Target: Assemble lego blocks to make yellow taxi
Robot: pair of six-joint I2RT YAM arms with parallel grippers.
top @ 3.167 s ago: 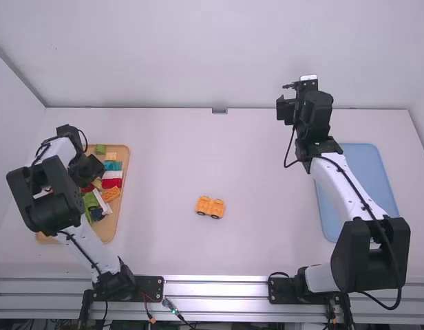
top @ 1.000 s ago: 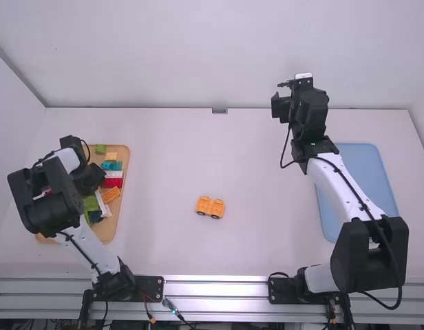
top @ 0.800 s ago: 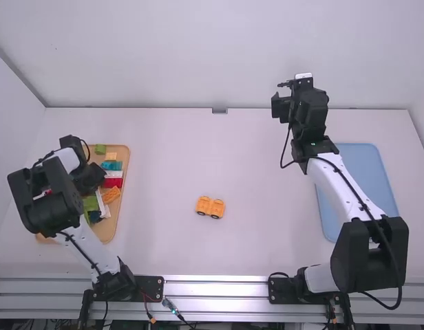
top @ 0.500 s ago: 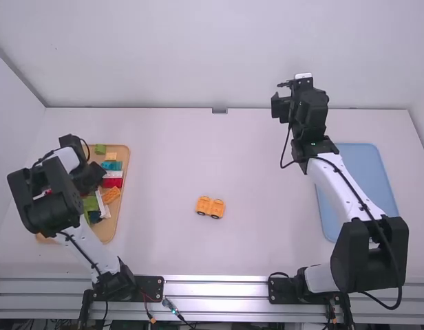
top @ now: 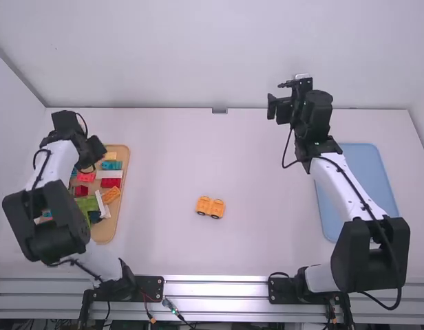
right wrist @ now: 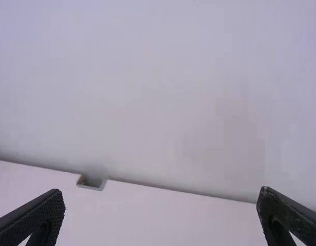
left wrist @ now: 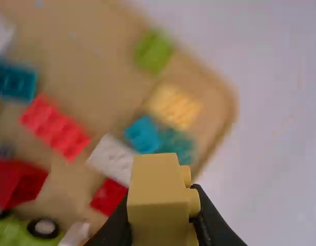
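Note:
In the high view my left gripper (top: 95, 152) is over the far part of the brick tray. The left wrist view has my left gripper (left wrist: 163, 225) shut on a pale yellow block (left wrist: 159, 197), its studs facing sideways, held above the tray. An orange-yellow car piece (top: 210, 207) with dark wheels stands on the middle of the table. My right gripper (top: 281, 108) is raised near the table's far edge, well away from the car piece; in the right wrist view the right gripper (right wrist: 160, 218) has its fingers wide apart with nothing between them.
The wooden tray (top: 102, 235) at the left holds several loose bricks, among them a white brick (left wrist: 112, 159), a red brick (left wrist: 54, 128) and a light green brick (left wrist: 153, 51). A blue tray (top: 367, 179) lies at the right, partly behind the right arm.
My left arm has moved away from the camera, from the tray's middle to its far part, uncovering red bricks. The right gripper has shifted slightly to the left.

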